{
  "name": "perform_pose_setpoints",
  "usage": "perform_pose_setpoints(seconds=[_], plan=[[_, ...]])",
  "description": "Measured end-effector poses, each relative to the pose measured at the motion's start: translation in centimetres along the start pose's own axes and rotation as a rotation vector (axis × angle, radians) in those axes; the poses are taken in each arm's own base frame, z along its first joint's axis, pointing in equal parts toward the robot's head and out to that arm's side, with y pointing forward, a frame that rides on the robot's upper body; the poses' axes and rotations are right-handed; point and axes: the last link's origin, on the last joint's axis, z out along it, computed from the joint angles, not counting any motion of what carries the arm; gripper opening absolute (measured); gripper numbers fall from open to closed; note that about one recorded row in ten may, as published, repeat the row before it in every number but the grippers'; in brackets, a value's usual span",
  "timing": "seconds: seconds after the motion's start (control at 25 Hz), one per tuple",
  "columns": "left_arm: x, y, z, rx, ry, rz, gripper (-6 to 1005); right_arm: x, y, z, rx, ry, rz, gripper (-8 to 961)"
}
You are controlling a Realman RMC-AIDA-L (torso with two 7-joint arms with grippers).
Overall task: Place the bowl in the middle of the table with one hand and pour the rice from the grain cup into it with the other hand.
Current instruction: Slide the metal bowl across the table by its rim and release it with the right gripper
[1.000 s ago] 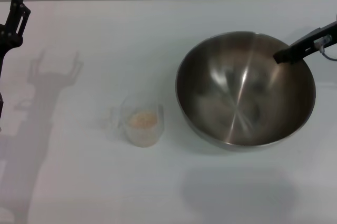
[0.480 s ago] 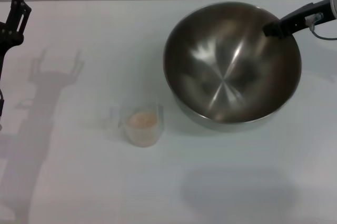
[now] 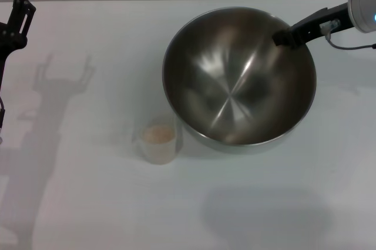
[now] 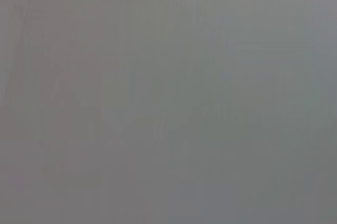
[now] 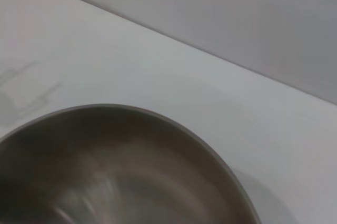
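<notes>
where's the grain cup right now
In the head view the grain cup stands on the table, left of centre, just beside the lower-left rim of the bowl, with rice inside.

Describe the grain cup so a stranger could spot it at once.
On the white table, find the big steel bowl that the right pincer grips by its far rim. Just beside the bowl's near-left edge stands the grain cup. It is small, clear plastic and holds pale rice, whereas the bowl is wide, shiny and empty.
</notes>
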Motion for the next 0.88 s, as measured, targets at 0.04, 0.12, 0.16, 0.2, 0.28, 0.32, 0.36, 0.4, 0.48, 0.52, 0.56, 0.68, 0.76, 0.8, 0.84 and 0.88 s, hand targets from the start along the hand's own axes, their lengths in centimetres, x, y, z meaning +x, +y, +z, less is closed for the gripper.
perform_pose_setpoints(seconds=[0.04, 0.12, 0.16, 0.2, 0.28, 0.32, 0.36, 0.4, 0.48, 0.52, 0.56, 0.68, 0.76, 0.8, 0.84, 0.88], plan=[[0.0, 0.0, 0.0, 0.000, 0.000, 0.000, 794, 0.1, 0.1, 0.1, -0.005, 0.001, 0.004, 19], [0.0, 0.0, 0.0, 0.000, 0.000, 0.000, 793, 0.3, 0.1, 0.3, -0.015, 0.006, 0.013, 21], [0.0, 0.0, 0.0, 0.000, 0.000, 0.000, 793, 0.4, 0.2, 0.4, -0.018, 0.010, 0.019, 22], [0.0, 0.0, 0.0, 0.000, 0.000, -0.001, 793, 0.6, 0.2, 0.6, -0.022, 0.016, 0.024, 23], [0.0, 0.1, 0.0, 0.000, 0.000, -0.001, 792, 1.1, 0.5, 1.1, -0.035, 0.043, 0.026, 25], [0.0, 0.1, 0.0, 0.000, 0.000, -0.001, 792, 1.1, 0.5, 1.1, -0.035, 0.043, 0.026, 25], [0.0, 0.1, 0.0, 0.000, 0.000, -0.001, 792, 1.3, 0.6, 1.2, -0.037, 0.051, 0.024, 26], [0.0, 0.1, 0.0, -0.002, 0.000, -0.002, 791, 1.4, 0.6, 1.3, -0.038, 0.057, 0.025, 27], [0.0, 0.2, 0.0, -0.003, 0.000, -0.003, 791, 1.7, 0.6, 1.4, -0.037, 0.065, 0.034, 29], [0.0, 0.2, 0.0, -0.003, 0.000, -0.003, 791, 1.7, 0.6, 1.4, -0.037, 0.065, 0.034, 30], [0.0, 0.2, 0.0, -0.005, 0.000, -0.004, 790, 1.8, 0.6, 1.4, -0.036, 0.066, 0.041, 31], [0.0, 0.2, -0.1, -0.004, 0.000, -0.007, 789, 2.1, 0.3, 1.3, -0.021, 0.080, 0.052, 34], [0.0, 0.2, -0.1, -0.004, 0.000, -0.008, 789, 2.2, 0.2, 1.3, -0.017, 0.085, 0.051, 35], [0.0, 0.2, -0.1, -0.003, 0.000, -0.008, 789, 2.2, 0.2, 1.3, -0.017, 0.085, 0.051, 36], [0.0, 0.2, -0.1, -0.003, 0.000, -0.008, 788, 2.2, 0.2, 1.3, -0.016, 0.086, 0.050, 37], [0.0, 0.2, -0.2, -0.002, 0.000, -0.009, 788, 2.2, 0.3, 1.3, -0.018, 0.089, 0.049, 38]])
